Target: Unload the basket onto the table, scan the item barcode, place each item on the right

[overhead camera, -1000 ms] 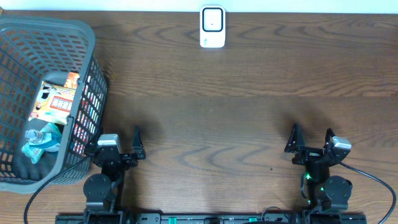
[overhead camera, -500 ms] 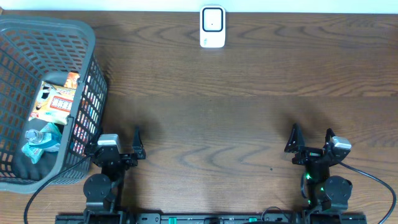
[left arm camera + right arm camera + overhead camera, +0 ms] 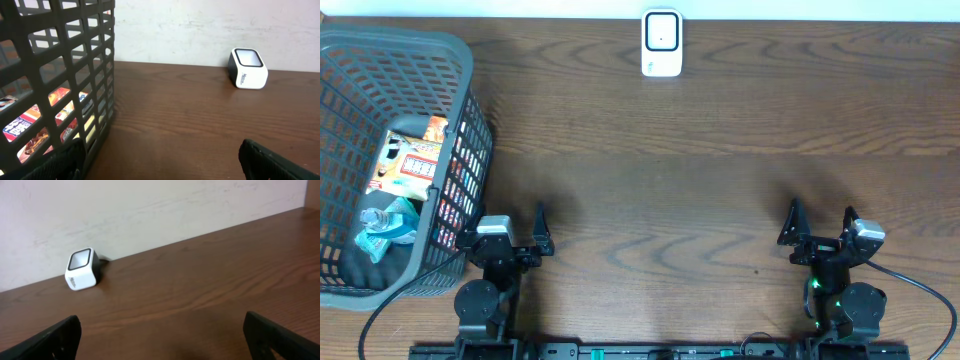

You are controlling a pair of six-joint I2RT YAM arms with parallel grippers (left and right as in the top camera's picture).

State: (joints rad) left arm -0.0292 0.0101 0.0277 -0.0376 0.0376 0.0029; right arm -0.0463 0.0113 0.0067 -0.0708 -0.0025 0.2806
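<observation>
Tabletop spreads between left-edge basket and far-edge scanner.

Left arm, 7 o'clock in the overhead view: black all over, with a round joint housing. Left camera block on the wrist is pale grey. Left gripper: two black tapered left fingers, matte and blunt-edged in the wrist view. A thin black left cable curves off toward 8 o'clock.

Right arm, 5 o'clock: same black build. Right camera block is pale grey too. Right gripper: black pointed right fingers. Green lights glow on the housing. A black right cable loops toward 4 o'clock.

Base rail, 6 o'clock: black with teal marks along it.
</observation>
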